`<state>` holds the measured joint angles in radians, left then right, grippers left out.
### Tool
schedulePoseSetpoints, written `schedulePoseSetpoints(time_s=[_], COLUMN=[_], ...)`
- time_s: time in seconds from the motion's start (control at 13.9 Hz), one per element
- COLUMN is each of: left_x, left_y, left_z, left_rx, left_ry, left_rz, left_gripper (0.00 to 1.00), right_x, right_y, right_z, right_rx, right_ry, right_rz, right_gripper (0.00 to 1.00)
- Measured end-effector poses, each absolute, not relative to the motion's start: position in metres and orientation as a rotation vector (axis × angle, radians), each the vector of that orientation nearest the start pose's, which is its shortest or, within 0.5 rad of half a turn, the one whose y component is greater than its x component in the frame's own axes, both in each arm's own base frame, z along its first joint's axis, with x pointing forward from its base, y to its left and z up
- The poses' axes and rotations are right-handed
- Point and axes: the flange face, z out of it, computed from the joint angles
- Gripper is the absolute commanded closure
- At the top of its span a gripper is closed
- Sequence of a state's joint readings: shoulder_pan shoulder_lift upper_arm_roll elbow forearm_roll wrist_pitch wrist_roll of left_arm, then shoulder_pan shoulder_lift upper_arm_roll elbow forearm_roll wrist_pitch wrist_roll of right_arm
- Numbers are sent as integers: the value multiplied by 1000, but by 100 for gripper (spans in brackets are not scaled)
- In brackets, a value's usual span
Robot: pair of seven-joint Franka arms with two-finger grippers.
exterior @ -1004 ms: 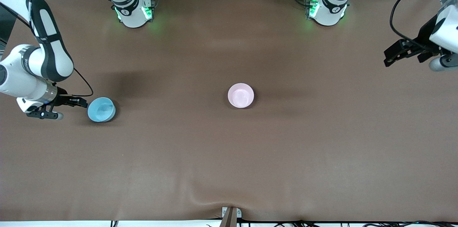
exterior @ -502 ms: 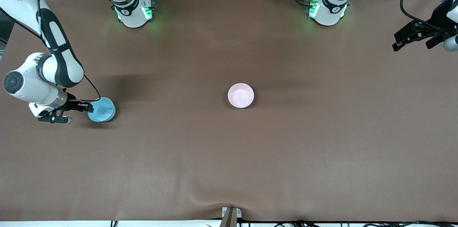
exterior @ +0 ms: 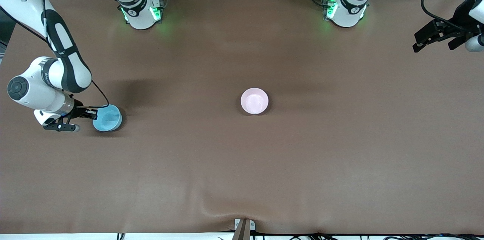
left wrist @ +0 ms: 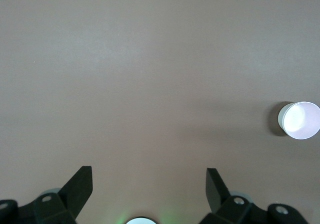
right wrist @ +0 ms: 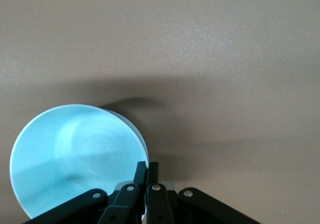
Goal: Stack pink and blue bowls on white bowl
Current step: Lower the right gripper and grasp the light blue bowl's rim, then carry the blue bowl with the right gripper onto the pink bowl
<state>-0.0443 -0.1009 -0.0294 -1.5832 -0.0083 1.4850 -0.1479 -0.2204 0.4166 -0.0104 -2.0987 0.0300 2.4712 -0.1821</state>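
The light blue bowl (exterior: 108, 118) is near the right arm's end of the table. My right gripper (exterior: 94, 113) is shut on its rim, one finger inside and one outside, as the right wrist view shows on the bowl (right wrist: 75, 154) at the gripper (right wrist: 147, 167). The pale pink bowl (exterior: 254, 101) stands upright at the table's middle and also shows small in the left wrist view (left wrist: 300, 120). No separate white bowl shows in any view. My left gripper (exterior: 416, 45) is open and empty, high over the left arm's end of the table (left wrist: 148, 176).
The brown table cover (exterior: 242, 164) has a small wrinkle at the edge nearest the front camera. Both arm bases with green lights stand along the table's edge by the robots.
My right gripper has moved in onto the blue bowl's rim and shut on it. My left gripper has drawn up and outward toward its end of the table.
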Motion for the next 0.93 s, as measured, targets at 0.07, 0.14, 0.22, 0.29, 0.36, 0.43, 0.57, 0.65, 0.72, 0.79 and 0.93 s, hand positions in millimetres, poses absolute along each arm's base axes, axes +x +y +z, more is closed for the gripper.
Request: schedulePoseSetpoints(time_s=[0.07,0.14,0.22,0.29,0.36,0.43,0.57,0.65,0.72,0.79,0.93], left_x=[512,512,512,512,512,512,512,512,512,512,512], left_y=[-40,-40,-40,-40,-39,-39,-39,-39,-39,-39,-39], left_z=[665,665,665,665,665,665,665,665,665,665,665], left_rx=[-3145,-3145,-3145,-3145,-3145,-3145,-3145,-3145,-3145,-3145,-3145], left_ry=[-116,-116,-116,-116,-116,-117,-117,-117,-117,-117,-117], left_rz=[-4,-4,-4,-4,-4,-4,-4,-4,-4,-4,-4], left_gripper=[0,0,0,0,0,0,0,0,0,0,0], right_x=[566,572,580,590,599,609,625,631,633,633,629], right_y=[-129,-122,-112,-99,-83,-63,-15,14,45,78,133], right_z=[218,225,234,248,264,282,313,324,330,335,340], right_rx=[-3115,-3110,-3104,-3096,-3081,-3055,-2998,-2980,-2970,-2960,-2910], right_ry=[108,119,146,178,220,277,403,461,508,556,637], right_rz=[71,95,134,171,201,220,227,218,208,201,197], right_gripper=[100,100,100,100,100,100,100,100,100,100,100])
